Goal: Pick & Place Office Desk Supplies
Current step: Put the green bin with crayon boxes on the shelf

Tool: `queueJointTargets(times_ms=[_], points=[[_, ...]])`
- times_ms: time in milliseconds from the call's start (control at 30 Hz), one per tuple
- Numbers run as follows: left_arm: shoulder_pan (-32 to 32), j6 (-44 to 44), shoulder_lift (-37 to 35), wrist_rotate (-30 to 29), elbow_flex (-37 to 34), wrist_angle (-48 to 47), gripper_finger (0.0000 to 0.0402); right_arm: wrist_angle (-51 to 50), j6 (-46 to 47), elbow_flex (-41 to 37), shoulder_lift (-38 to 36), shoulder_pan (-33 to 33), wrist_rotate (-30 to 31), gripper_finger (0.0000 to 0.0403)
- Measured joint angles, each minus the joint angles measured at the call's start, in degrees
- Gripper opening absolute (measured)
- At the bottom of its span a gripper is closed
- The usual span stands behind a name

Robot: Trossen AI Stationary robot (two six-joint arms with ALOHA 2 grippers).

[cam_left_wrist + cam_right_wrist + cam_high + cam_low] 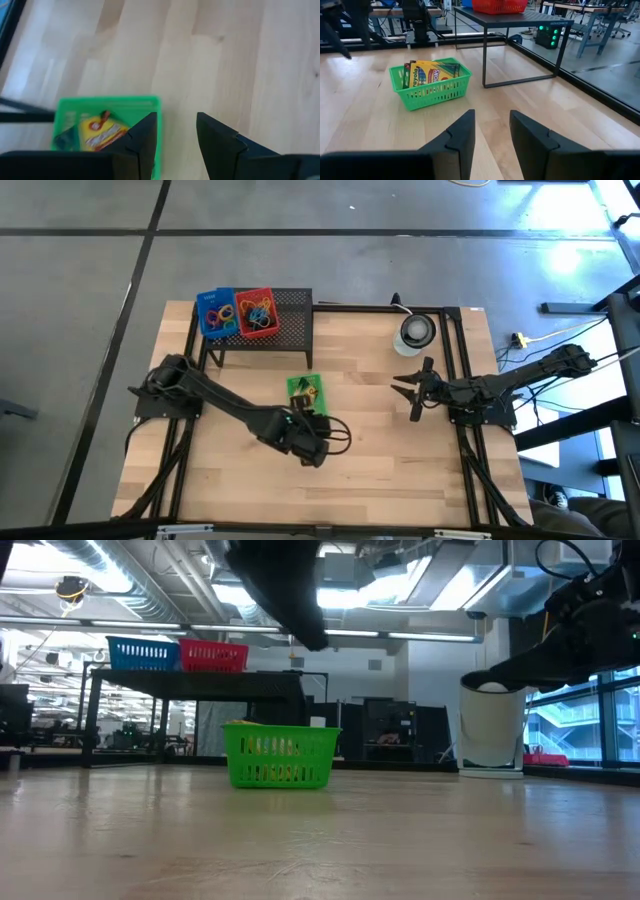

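- My left gripper (175, 145) hangs over bare table just beside the green basket (305, 391), fingers apart, empty.
- Crayon boxes (431, 74) stand inside that basket.
- My right gripper (405, 386) waits at the table's right, parted, empty.

The bench (380, 470) is pale wood in planks, smooth with a soft sheen. The green basket (431, 82) looks like moulded plastic, slotted and slightly glossy, as do the blue basket (215, 313) and red basket (257, 311). The crayon boxes (431, 73) in the green one are printed card with a smooth face. The rack (285, 330) is black metal mesh, matt. The left pincer (172, 145) and right pincer (490, 140) have matt black fingers (532, 140)
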Motion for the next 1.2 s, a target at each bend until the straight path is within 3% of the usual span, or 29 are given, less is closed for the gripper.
queueJointTargets(times_ms=[200,367,533,1200], points=[[0.80,3.65,4.10,0.66,0.00,5.83,0.0132,0.00,-0.02,0.02,0.00,0.01,0.00,0.0123],[1.79,1.79,5.82,1.48,0.00,5.69,0.0132,0.00,-0.02,0.02,0.00,0.02,0.00,0.0123],[2.54,0.79,5.91,-1.96,0.00,4.29,0.0132,0.00,-0.02,0.07,0.00,0.02,0.00,0.0123],[6.65,-5.12,8.82,2.59,0.02,2.64,0.0132,0.00,-0.04,0.07,0.00,0.00,0.00,0.0123]])
